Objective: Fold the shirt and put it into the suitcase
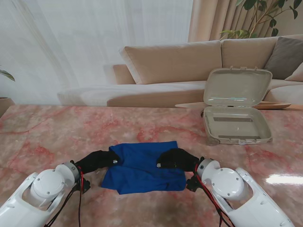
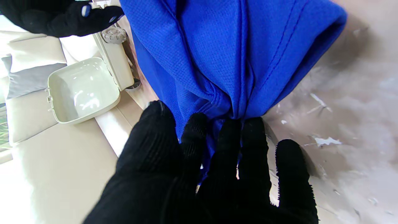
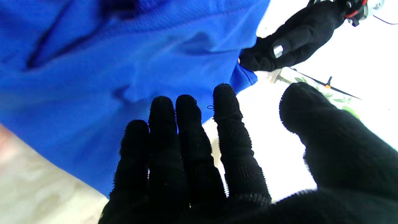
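The left hand [image 1: 100, 160] grasps the shirt's [image 1: 144, 166] edge at about nine o'clock, cloth bunched between its fingers [image 2: 192, 137]. The right hand [image 1: 176, 159] is over the cloth at about three o'clock with fingers [image 3: 161, 124] spread, not pinching fabric; I cannot tell whether it presses it flat or is held just above it.

To fold well, I judge both hands should carry their edges together and level, so the layers land square and no wrinkle is trapped.

The shirt is bright blue mesh knit, already a rough rectangle with soft creases, lying on the pink marble bench [image 1: 57, 132] in front of me. The suitcase [image 1: 236, 124], lid raised, sits well apart toward two o'clock.
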You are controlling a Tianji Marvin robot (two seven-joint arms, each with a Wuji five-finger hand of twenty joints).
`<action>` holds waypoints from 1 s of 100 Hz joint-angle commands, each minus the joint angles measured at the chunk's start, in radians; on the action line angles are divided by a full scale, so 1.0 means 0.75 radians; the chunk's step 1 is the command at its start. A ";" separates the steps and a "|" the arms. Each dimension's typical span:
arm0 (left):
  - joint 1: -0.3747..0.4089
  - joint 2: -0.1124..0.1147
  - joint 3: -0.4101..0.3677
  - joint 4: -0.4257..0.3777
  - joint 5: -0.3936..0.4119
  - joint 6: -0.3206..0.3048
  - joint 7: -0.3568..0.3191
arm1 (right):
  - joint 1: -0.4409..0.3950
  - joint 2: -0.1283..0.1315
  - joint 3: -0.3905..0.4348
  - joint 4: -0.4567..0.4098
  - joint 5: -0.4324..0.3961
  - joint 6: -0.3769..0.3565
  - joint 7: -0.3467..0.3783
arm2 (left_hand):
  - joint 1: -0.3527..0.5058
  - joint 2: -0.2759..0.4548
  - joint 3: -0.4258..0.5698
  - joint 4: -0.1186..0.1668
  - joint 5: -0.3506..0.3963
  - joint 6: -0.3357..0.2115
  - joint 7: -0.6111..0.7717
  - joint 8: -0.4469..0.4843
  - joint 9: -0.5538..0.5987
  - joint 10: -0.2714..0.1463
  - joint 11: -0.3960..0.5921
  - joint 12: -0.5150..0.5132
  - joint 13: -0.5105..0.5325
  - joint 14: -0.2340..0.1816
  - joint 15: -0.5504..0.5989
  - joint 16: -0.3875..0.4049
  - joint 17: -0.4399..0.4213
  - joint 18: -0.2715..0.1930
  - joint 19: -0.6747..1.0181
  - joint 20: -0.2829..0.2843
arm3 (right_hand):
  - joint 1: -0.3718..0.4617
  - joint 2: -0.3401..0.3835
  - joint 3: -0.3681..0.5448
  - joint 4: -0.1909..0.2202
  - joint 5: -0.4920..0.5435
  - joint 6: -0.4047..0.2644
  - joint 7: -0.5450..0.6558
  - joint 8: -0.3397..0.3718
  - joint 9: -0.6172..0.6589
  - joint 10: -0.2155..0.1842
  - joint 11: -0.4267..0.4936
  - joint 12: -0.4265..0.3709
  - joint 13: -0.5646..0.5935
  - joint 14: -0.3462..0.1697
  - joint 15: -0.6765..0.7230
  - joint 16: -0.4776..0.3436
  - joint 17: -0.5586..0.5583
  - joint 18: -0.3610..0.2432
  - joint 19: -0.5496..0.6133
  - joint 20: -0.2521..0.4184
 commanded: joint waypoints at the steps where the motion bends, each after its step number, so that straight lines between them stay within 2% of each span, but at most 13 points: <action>1: 0.056 -0.001 -0.004 0.002 0.026 0.016 -0.012 | -0.015 -0.008 0.017 -0.026 -0.002 0.012 0.000 | 0.055 0.031 -0.038 -0.005 0.008 -0.018 -0.014 0.012 -0.013 0.014 -0.010 -0.004 -0.023 0.249 -0.146 -0.096 0.014 0.230 -0.209 -0.065 | 0.010 -0.001 -0.021 0.065 0.039 -0.042 0.004 0.017 0.024 -0.006 -0.017 0.027 0.008 0.003 -0.002 -0.015 0.006 0.008 0.036 -0.030; 18: 0.118 -0.002 -0.073 -0.096 0.077 0.023 0.016 | -0.037 -0.019 0.069 -0.073 -0.068 0.059 -0.063 | 0.050 0.032 -0.039 -0.005 0.010 -0.018 -0.017 0.010 -0.007 0.014 -0.011 -0.005 -0.019 0.250 -0.146 -0.096 0.020 0.232 -0.207 -0.063 | -0.002 -0.008 -0.025 0.063 0.044 -0.047 0.001 0.018 0.057 -0.005 -0.014 0.045 0.051 0.029 0.037 0.022 0.050 0.075 0.080 0.008; 20: 0.125 -0.002 -0.081 -0.107 0.083 0.024 0.019 | -0.038 -0.019 0.075 -0.077 -0.080 0.070 -0.069 | 0.049 0.032 -0.039 -0.005 0.011 -0.016 -0.017 0.010 -0.007 0.015 -0.012 -0.006 -0.019 0.252 -0.146 -0.097 0.020 0.232 -0.207 -0.063 | -0.007 -0.009 -0.028 0.063 0.045 -0.045 0.000 0.018 0.063 -0.002 -0.009 0.056 0.060 0.035 0.053 0.041 0.400 -0.270 0.436 0.190; 22: 0.132 -0.002 -0.089 -0.116 0.089 0.025 0.022 | -0.038 -0.020 0.080 -0.080 -0.091 0.082 -0.073 | 0.048 0.032 -0.039 -0.005 0.011 -0.017 -0.018 0.010 -0.007 0.014 -0.012 -0.006 -0.018 0.251 -0.147 -0.097 0.021 0.232 -0.207 -0.063 | -0.012 -0.009 -0.032 0.063 0.044 -0.044 -0.002 0.019 0.069 0.002 -0.003 0.074 0.071 0.040 0.068 0.069 0.815 -0.718 0.368 0.245; 24: 0.139 -0.002 -0.096 -0.126 0.094 0.025 0.025 | -0.039 -0.020 0.085 -0.083 -0.104 0.095 -0.077 | 0.048 0.032 -0.039 -0.005 0.012 -0.017 -0.019 0.009 -0.005 0.014 -0.012 -0.006 -0.016 0.252 -0.146 -0.097 0.022 0.233 -0.206 -0.062 | -0.020 -0.018 -0.043 0.061 0.045 -0.041 -0.002 0.021 0.070 -0.001 0.010 0.092 0.084 0.047 0.093 0.095 0.666 -0.522 0.058 0.145; 25: 0.142 -0.002 -0.099 -0.130 0.097 0.026 0.026 | -0.039 -0.021 0.087 -0.084 -0.110 0.102 -0.078 | 0.047 0.032 -0.039 -0.005 0.011 -0.019 -0.019 0.009 -0.005 0.014 -0.012 -0.006 -0.017 0.252 -0.146 -0.097 0.023 0.234 -0.206 -0.062 | -0.021 -0.012 -0.043 0.062 0.045 -0.041 -0.002 0.022 0.070 0.007 0.012 0.098 0.086 0.051 0.097 0.103 0.629 -0.327 0.001 0.221; 27: 0.149 -0.003 -0.105 -0.138 0.102 0.026 0.029 | -0.039 -0.021 0.092 -0.087 -0.121 0.115 -0.081 | 0.046 0.033 -0.039 -0.005 0.011 -0.018 -0.020 0.009 -0.005 0.017 -0.013 -0.006 -0.017 0.253 -0.147 -0.097 0.023 0.234 -0.205 -0.062 | -0.025 -0.007 -0.047 0.062 0.045 -0.040 -0.003 0.024 0.068 0.015 0.021 0.109 0.089 0.056 0.115 0.119 0.686 -0.275 0.027 0.382; 30: 0.157 -0.003 -0.114 -0.149 0.108 0.027 0.033 | -0.039 -0.021 0.098 -0.091 -0.143 0.134 -0.086 | 0.046 0.033 -0.039 -0.004 0.012 -0.017 -0.021 0.008 -0.004 0.016 -0.014 -0.007 -0.017 0.254 -0.147 -0.097 0.023 0.234 -0.205 -0.062 | -0.034 -0.003 -0.058 0.061 0.048 -0.038 0.003 0.029 0.070 0.031 0.057 0.140 0.098 0.070 0.168 0.158 1.000 -0.690 0.213 0.578; 32: 0.162 -0.003 -0.119 -0.155 0.111 0.028 0.036 | -0.039 -0.021 0.102 -0.094 -0.159 0.148 -0.088 | 0.046 0.033 -0.039 -0.004 0.012 -0.017 -0.022 0.008 -0.001 0.018 -0.014 -0.007 -0.016 0.255 -0.147 -0.097 0.023 0.234 -0.205 -0.061 | -0.037 -0.002 -0.065 0.060 0.053 -0.038 0.008 0.034 0.072 0.037 0.079 0.160 0.104 0.076 0.198 0.179 1.051 -0.776 0.253 0.590; 65: 0.162 -0.006 -0.112 -0.146 0.100 0.022 0.045 | -0.006 0.014 0.127 -0.108 -0.445 0.342 0.013 | 0.043 0.035 -0.038 -0.003 0.011 -0.020 -0.030 0.007 -0.001 0.017 -0.020 -0.008 -0.015 0.254 -0.149 -0.098 0.024 0.235 -0.207 -0.062 | -0.129 0.100 -0.256 0.050 0.050 -0.026 0.015 0.082 0.035 0.068 0.361 0.471 0.039 0.121 0.678 0.445 1.048 -0.542 0.321 0.633; 68: 0.158 -0.007 -0.108 -0.142 0.097 0.020 0.046 | 0.001 0.019 0.126 -0.102 -0.456 0.354 0.032 | 0.043 0.034 -0.038 -0.003 0.012 -0.019 -0.030 0.008 -0.001 0.017 -0.020 -0.008 -0.014 0.254 -0.149 -0.098 0.025 0.235 -0.207 -0.062 | -0.135 0.122 -0.289 0.050 0.047 -0.023 0.013 0.089 0.030 0.071 0.364 0.485 0.031 0.121 0.687 0.451 0.703 -0.108 0.017 0.583; 73: 0.154 -0.008 -0.103 -0.136 0.093 0.017 0.049 | 0.016 0.022 0.117 -0.083 -0.474 0.375 0.046 | 0.044 0.034 -0.037 -0.003 0.011 -0.019 -0.030 0.008 -0.001 0.018 -0.020 -0.008 -0.015 0.252 -0.149 -0.098 0.025 0.235 -0.207 -0.062 | -0.143 0.145 -0.329 0.051 0.049 -0.013 0.006 0.100 0.028 0.078 0.363 0.501 0.025 0.128 0.696 0.457 1.023 -0.521 0.313 0.630; 100: 0.138 -0.009 -0.091 -0.121 0.080 0.011 0.052 | 0.105 0.055 0.038 0.008 -0.577 0.420 0.181 | 0.045 0.033 -0.037 -0.003 0.011 -0.019 -0.029 0.010 -0.001 0.019 -0.019 -0.007 -0.015 0.254 -0.148 -0.098 0.025 0.236 -0.206 -0.062 | -0.188 0.206 -0.391 0.045 0.021 0.010 -0.025 0.097 -0.025 0.093 0.371 0.520 -0.028 0.136 0.713 0.471 0.970 -0.493 0.252 0.623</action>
